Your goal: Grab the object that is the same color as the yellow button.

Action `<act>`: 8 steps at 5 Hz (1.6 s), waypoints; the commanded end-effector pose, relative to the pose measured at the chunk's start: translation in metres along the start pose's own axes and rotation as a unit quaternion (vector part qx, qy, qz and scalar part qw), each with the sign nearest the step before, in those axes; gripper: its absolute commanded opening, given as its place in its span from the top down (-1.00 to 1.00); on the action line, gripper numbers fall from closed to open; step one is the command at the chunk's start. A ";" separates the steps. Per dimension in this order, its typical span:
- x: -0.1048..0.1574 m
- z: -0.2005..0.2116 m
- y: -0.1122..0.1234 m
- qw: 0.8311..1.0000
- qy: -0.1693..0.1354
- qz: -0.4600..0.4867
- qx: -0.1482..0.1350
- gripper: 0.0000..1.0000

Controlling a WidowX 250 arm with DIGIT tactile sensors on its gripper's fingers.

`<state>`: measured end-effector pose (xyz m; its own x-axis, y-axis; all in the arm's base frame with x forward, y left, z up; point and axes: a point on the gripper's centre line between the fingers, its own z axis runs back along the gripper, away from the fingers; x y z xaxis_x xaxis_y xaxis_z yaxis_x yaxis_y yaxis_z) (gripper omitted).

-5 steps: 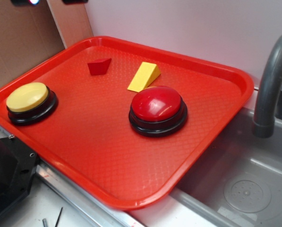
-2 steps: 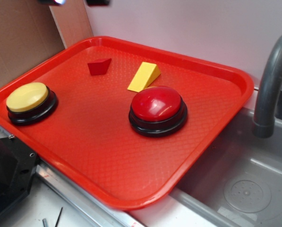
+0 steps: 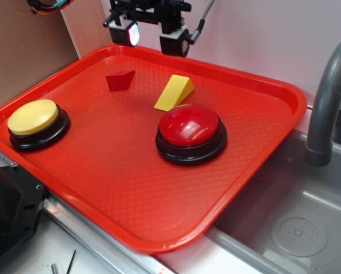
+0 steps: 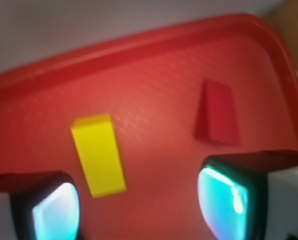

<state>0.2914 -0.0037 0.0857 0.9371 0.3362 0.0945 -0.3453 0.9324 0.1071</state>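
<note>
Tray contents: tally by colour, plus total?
Yellow: 2, the yellow button and the yellow wedge
Red: 2, the red button and the red wedge
Total: 4, all on the tray. The claw is open and holds none of them.

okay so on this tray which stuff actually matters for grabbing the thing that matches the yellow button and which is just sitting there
Matters for the job:
- yellow wedge block, the thing to grab
- yellow button, the color reference
- gripper, open above the tray's far edge

Just sitting there:
- red wedge block
- red button
- red tray
- grey faucet
</note>
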 end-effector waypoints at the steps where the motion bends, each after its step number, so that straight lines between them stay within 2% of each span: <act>1: 0.005 -0.023 -0.005 0.997 -0.057 0.000 -0.057 -1.00; 3: 0.018 -0.042 -0.025 0.998 -0.040 -0.017 -0.048 -1.00; 4: 0.016 -0.055 -0.028 0.998 -0.020 -0.020 -0.048 -1.00; 5: 0.016 -0.061 -0.026 0.998 -0.007 -0.005 -0.054 1.00; 6: 0.009 -0.057 -0.017 0.999 0.010 0.009 -0.037 1.00; 7: 0.004 -0.031 -0.004 1.000 0.010 0.008 -0.023 1.00; 8: -0.012 0.018 0.020 0.999 -0.011 -0.024 -0.041 1.00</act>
<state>0.2672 0.0028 0.0944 0.9562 0.2848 0.0673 -0.2883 0.9563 0.0483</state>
